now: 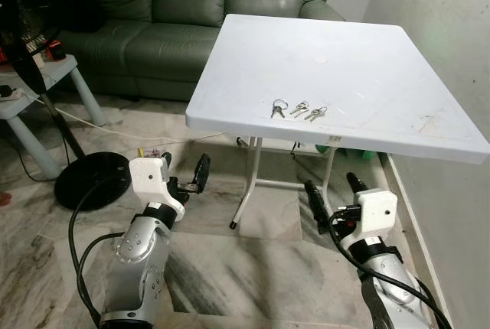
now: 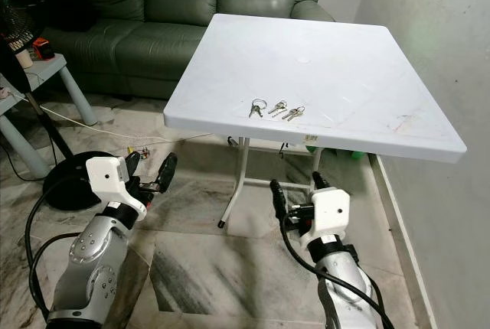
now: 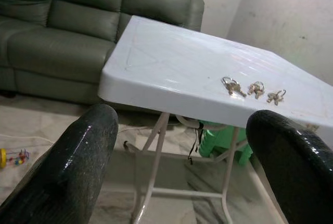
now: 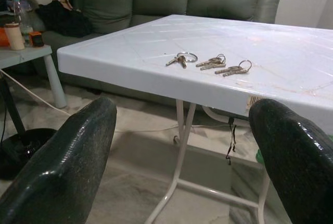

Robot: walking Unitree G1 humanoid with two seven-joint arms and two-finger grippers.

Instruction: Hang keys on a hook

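Step in hand, as judged: approach and first pick. No grasp yet made.

Three sets of keys (image 1: 298, 109) lying in a row on the white table (image 1: 367, 61), near its front edge, each apart from its neighbour. Left set on a large ring (image 1: 279, 104), lying flat.

Left gripper (image 1: 184, 176) held a little above table height, off the table's left front corner; fingers spread wide, nothing between them. Right gripper (image 1: 333, 195) likewise, just in front of the front edge and a little right of the keys; fingers parted, nothing held.

Keys therefore below and ahead of both grippers, closer to the right one. Wrist views confirm: keys seen across the table edge, framed between each pair of black fingers (image 4: 67, 156).

Recommended for the pick: keep the right gripper clear of the table edge while reaching in (it is higher than the edge at present). Come down on one set only, pinching across the ring or the bunched blades; thin flat metal on a smooth top likely to slide, so close slowly with fingertips touching the surface.

No hook identifiable in any view; location to be found before the hang
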